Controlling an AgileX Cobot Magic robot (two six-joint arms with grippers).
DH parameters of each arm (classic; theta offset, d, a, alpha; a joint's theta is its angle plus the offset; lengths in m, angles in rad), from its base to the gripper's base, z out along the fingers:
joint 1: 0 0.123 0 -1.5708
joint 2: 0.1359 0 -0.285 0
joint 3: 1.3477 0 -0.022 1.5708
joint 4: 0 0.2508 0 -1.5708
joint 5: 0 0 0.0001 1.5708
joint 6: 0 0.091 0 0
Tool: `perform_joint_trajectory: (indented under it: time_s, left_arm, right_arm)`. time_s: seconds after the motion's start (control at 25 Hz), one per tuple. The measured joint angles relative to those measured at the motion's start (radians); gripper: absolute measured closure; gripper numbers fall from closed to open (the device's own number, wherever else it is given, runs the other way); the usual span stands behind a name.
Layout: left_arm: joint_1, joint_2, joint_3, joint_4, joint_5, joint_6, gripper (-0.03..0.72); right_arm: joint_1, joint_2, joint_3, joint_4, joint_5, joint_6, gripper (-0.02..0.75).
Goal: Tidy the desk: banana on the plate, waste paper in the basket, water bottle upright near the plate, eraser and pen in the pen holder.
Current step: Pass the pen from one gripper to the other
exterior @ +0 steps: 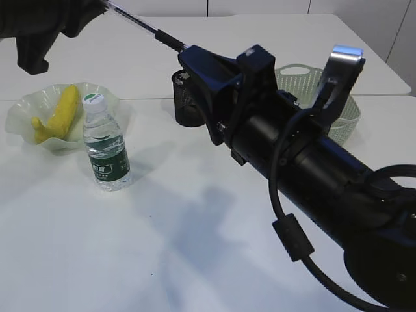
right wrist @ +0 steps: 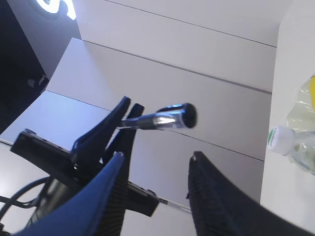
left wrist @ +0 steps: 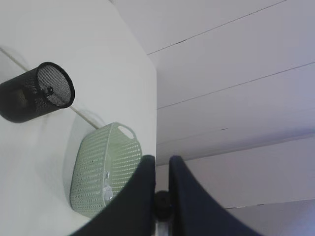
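So the left gripper [left wrist: 160, 172] is pinching the pen [exterior: 148, 26] up above the mesh pen holder [exterior: 185, 99]. Right gripper [right wrist: 156, 169] hangs spread, holding nothing. Banana [exterior: 60, 115] sits on the plate [exterior: 23, 104], water bottle [exterior: 105, 144] upright just beside it.

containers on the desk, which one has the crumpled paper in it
The pale green basket at the far right: white crumpled paper shows through its weave. The black mesh pen holder and the plate with the banana hold none.
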Motion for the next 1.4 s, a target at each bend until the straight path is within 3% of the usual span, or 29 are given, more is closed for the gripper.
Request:
perform_joint_trajectory:
  time_s: [1.12,1.4]
  left_arm:
    - [0.0,0.009,0.0,-0.083,0.053,0.0,0.666]
    - [0.0,0.011,0.0,-0.083,0.06,0.002,0.666]
  right_arm:
    - [0.0,0.1,-0.126,0.137,-0.001,0.077,0.432]
    - [0.0,0.101,-0.129,0.147,-0.006,0.079,0.511]
